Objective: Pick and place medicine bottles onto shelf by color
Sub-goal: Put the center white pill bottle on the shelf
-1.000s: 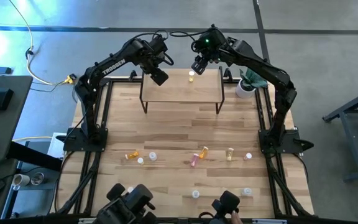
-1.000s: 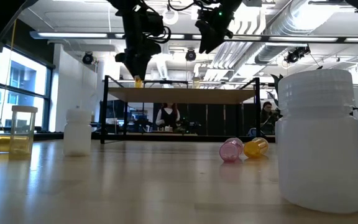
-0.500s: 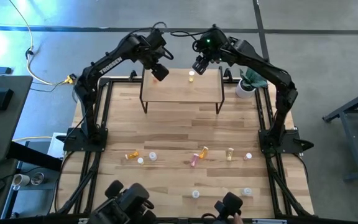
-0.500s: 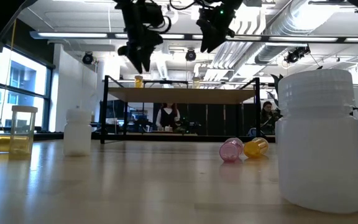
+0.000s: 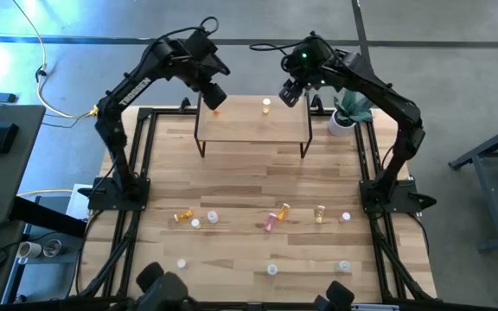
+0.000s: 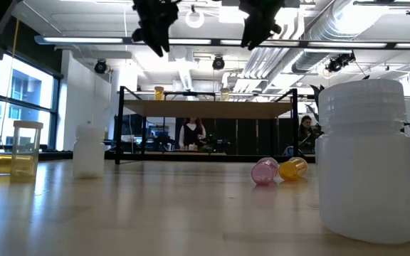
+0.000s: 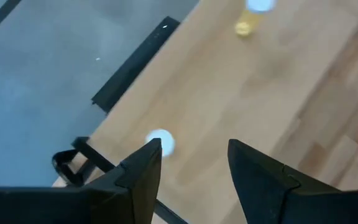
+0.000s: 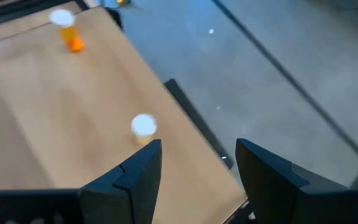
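A: What is seen from the high view?

B: The shelf (image 5: 253,130) is set at the far middle of the table (image 5: 249,173). Two bottles are stood on it: an orange bottle (image 5: 217,111) toward its far left corner and a yellow bottle (image 5: 267,106) near the middle of its far edge. The left gripper (image 5: 213,93) is held above the far left corner, just beside the orange bottle. The right gripper (image 5: 290,93) is held over the far right part, a little right of the yellow bottle. A loose row of bottles is left across the near half of the table, among them a pink bottle (image 5: 271,223) lying on its side.

A: And from the low view?

B: Both grippers are raised well above the shelf top (image 6: 208,107), on which the two bottles stand. A large white bottle (image 6: 366,160) is seen nearest, at the right.

A: The left wrist view?

B: The left gripper's jaws are spread, with nothing between them. A white cap (image 7: 160,142) is seen below, and the yellow bottle farther off.

A: The right wrist view?

B: The right gripper's jaws are likewise spread and empty, above the yellow bottle's cap (image 8: 143,125). The orange bottle stands farther along the board.
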You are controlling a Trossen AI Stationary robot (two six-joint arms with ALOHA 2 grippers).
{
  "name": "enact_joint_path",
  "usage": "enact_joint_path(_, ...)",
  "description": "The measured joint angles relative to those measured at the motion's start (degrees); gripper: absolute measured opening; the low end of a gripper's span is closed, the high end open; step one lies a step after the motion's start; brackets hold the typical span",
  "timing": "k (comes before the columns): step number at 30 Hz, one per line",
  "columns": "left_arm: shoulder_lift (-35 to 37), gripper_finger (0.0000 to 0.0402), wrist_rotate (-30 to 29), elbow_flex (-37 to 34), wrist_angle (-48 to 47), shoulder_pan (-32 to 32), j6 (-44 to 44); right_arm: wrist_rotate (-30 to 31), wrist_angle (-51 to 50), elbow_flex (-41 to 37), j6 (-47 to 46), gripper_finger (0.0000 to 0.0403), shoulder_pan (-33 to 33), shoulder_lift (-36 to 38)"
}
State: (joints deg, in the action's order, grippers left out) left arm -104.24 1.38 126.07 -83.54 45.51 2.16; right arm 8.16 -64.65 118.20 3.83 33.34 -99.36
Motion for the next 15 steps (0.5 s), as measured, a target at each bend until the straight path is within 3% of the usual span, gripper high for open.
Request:
enact_joint_path(6, 7.5, 0.0163, 0.0, -10.7, 3.0, -2.8, -1.9, -5.5, -0.6, -8.9, -3.7, 0.0197, -0.3, 3.9)
enact_joint_path(15, 23.1, 0.0162, 4.4, -37.1, 19.8, -10.6, -8.9, -4.7, 6.3, -24.8, -13.6, 0.0197, -5.8, 14.2)
